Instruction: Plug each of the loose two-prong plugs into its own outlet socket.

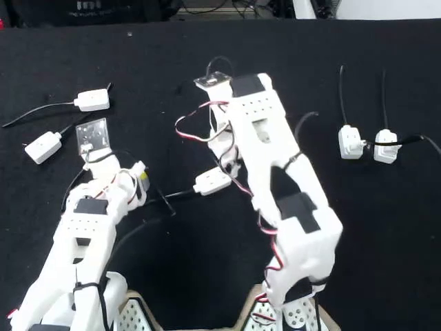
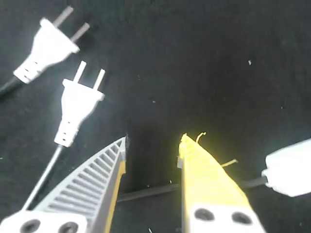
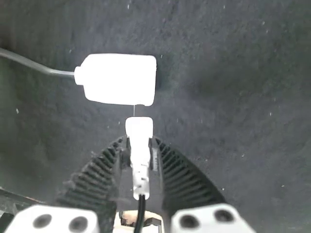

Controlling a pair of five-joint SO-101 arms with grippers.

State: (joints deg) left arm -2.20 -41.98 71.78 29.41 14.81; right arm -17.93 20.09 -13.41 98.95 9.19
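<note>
this looks like a robotics lab bench: a table draped in black cloth, the left arm and right arm in white printed plastic with bare red and white wires, and dark equipment and cables along the far edge.

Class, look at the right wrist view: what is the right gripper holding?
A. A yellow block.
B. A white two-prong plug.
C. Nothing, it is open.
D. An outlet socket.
B: the right gripper is shut on a white plug, its front end toward the white outlet socket.
</note>
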